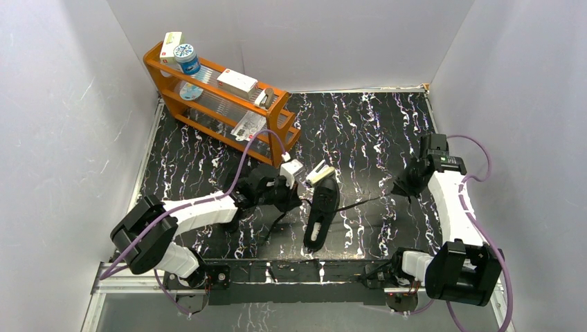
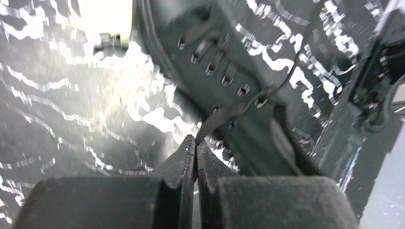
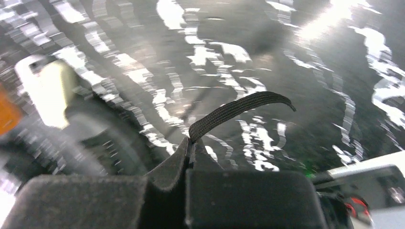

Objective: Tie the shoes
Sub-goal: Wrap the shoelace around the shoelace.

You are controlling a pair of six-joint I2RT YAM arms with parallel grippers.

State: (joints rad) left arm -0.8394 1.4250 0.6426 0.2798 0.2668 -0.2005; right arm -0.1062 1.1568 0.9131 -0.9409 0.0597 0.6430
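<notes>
One black shoe [image 1: 321, 211] lies lengthwise in the middle of the marbled table, and I make out no second one. In the left wrist view its eyelet rows [image 2: 224, 76] fill the upper middle. A flat black lace [image 2: 217, 119] runs from the eyelets into my left gripper [image 2: 196, 141], which is shut on it just left of the shoe [image 1: 297, 198]. Another thin lace [image 1: 363, 201] stretches right from the shoe to my right gripper [image 1: 399, 187]. That gripper [image 3: 192, 141] is shut on the lace, whose free end [image 3: 239, 109] curls above the fingertips.
An orange rack [image 1: 221, 104] with boxes and a bottle stands at the back left. A small white-and-tan object [image 1: 320, 173] sits at the shoe's far end. White walls close in the table on three sides.
</notes>
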